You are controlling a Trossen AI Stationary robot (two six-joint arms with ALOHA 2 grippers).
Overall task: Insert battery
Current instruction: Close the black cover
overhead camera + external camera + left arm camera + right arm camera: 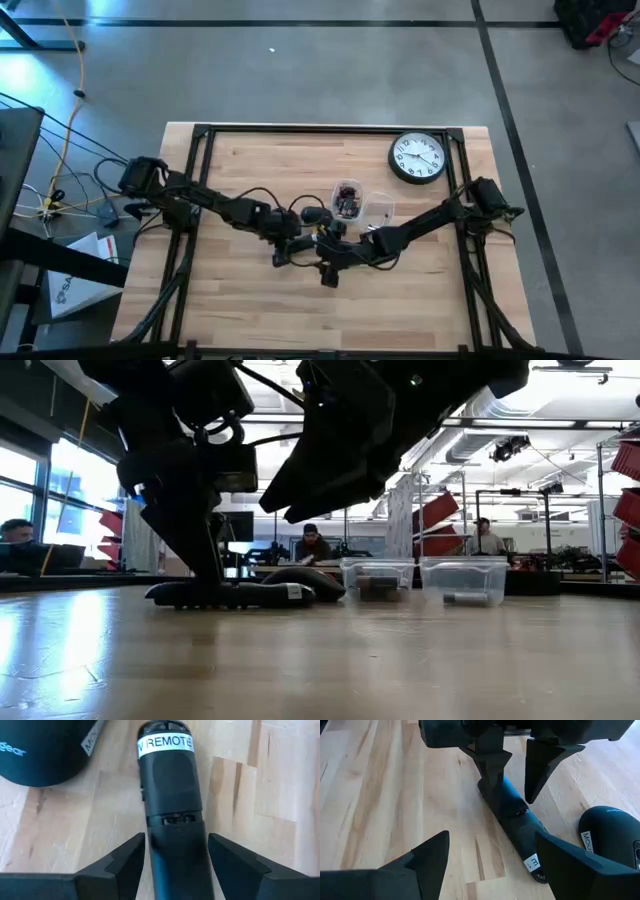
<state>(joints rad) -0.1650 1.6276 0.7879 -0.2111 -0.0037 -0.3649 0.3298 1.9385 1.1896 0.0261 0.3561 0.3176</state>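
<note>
Straddling a black remote (172,820) near the middle of the wooden table (420,290), the left gripper (175,865) stood with its two fingers (120,862) spread, one on either side of the remote's body and each a little clear of it, so it was not pinching anything. The remote lay flat on the wood, its far end carrying a white label (the words "REMOTE" could be read there), and that end pointed away from the left gripper toward a black computer mouse (40,750), which sat just beside the remote's tip. The right gripper (490,865) hovered above the table close to the left one, its fingers (430,855) also wide apart and holding nothing; from its wrist the remote (517,822) ran slantwise ahead of it, with the left gripper's fingers coming down around the remote's farther half and the mouse (612,835) off to one side. In the overhead view both arms met over the remote, the left gripper (290,228) and the right gripper (335,262) nearly touching. Beyond them, farther from the grippers, sat two small clear plastic boxes (347,200) with small things inside (too small to tell whether they were batteries), and a round wall clock (417,158) lay well apart near the table's far corner.
</note>
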